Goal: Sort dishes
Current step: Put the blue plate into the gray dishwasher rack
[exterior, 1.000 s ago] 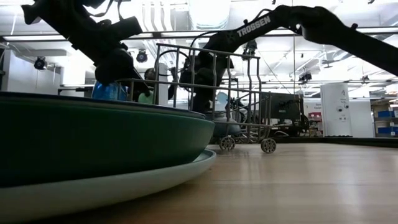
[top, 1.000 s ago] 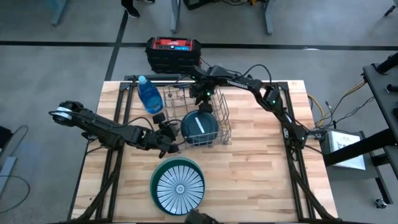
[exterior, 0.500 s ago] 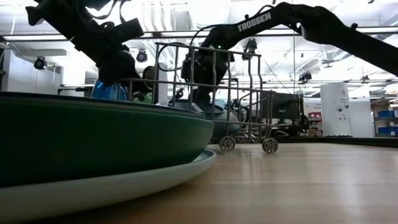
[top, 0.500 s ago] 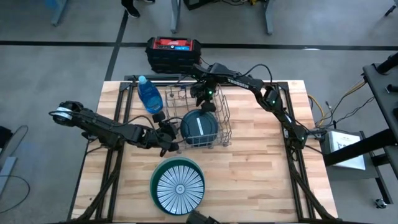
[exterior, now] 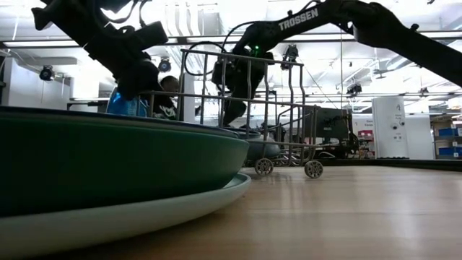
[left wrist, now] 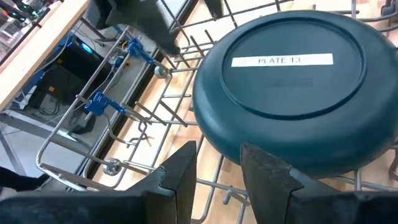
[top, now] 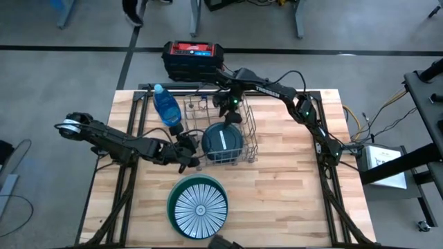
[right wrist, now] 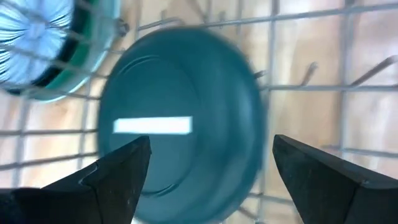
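Right pincer over the racked teal plate, left pincer at the rack's side.

The right pincer (top: pixel 230 114) hangs above the rack (top: pixel 239 149), fingers spread wide and empty, straight over the teal plate (top: pixel 221 141), which lies bottom-up inside the rack with a white label showing. The left pincer (top: pixel 188 153) sits just beside the rack's left side, fingers narrowly apart, holding nothing. A striped plate (top: pixel 200 207) rests in a green one (top: pixel 173 194) near the bench's (top: pixel 291 200) front edge. A bottle (top: pixel 166 107) stands near the back left corner.

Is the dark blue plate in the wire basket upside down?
Yes. The dark teal plate lies bottom-up in the wire rack; its flat underside with a white label faces up.
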Robot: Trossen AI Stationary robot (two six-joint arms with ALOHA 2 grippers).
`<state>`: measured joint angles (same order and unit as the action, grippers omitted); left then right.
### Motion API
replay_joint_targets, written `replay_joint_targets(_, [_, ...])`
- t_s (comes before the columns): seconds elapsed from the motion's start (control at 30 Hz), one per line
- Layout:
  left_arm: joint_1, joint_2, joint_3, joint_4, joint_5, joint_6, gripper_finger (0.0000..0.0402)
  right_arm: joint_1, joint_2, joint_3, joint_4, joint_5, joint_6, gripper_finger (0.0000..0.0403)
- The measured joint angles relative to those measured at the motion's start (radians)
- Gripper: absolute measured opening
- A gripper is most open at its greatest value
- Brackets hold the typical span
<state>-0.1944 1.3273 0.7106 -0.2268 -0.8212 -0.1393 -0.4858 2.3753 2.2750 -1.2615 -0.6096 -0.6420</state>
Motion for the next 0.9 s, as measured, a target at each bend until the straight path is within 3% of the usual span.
replay_joint_targets(0.13, [0.000,0.000,0.009,0.002,0.030,0.005,0.0115,0.003,0.017,-0.010,0.089,0.044,0.042,0.0332])
replay_joint_targets(0.5, [0.018,0.020,0.009,0.009,0.038,-0.002,0.0115,0.002,0.078,-0.008,0.073,0.037,0.041,0.0332])
replay_joint_targets(0.9, [0.032,0.036,0.016,0.012,0.042,-0.006,0.0115,-0.013,0.075,0.015,0.002,-0.064,-0.023,0.0332])
